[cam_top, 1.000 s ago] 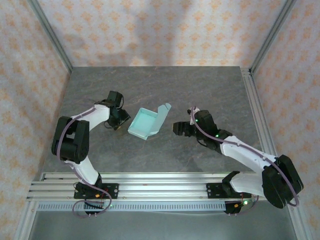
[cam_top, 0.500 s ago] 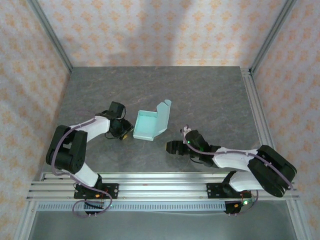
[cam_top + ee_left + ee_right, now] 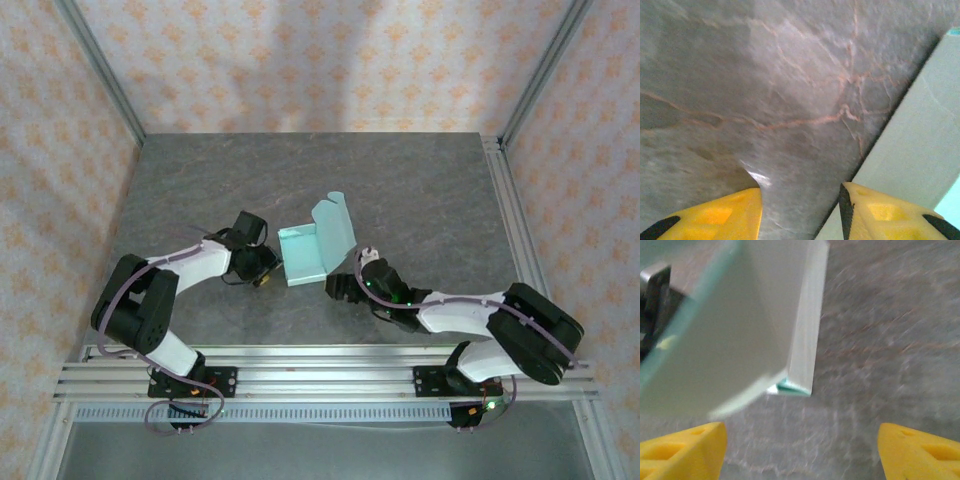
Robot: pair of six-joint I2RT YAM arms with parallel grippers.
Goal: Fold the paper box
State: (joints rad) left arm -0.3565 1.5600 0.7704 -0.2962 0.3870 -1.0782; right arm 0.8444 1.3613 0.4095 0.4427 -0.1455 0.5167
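1. The paper box (image 3: 312,250) lies near the middle of the tabletop (image 3: 420,180), a little toward its near edge, between the two grippers. Its tray (image 3: 303,258) is open and its lid (image 3: 335,222) stands up, tilted.
2. We judge that the step in hand is to bring the lid down over the tray.
3. The left gripper (image 3: 265,272) is just beside the near left corner of the box. Its fingers are partly apart, with only tabletop between them. We would use it to brace this side, so that the box does not slide.
4. The right gripper (image 3: 338,288) is at the near right corner, with its fingers wide and empty. We would push on the outer face of the lid, slowly.
5. The card looks thin. If we press on a corner, the box may turn or crumple.
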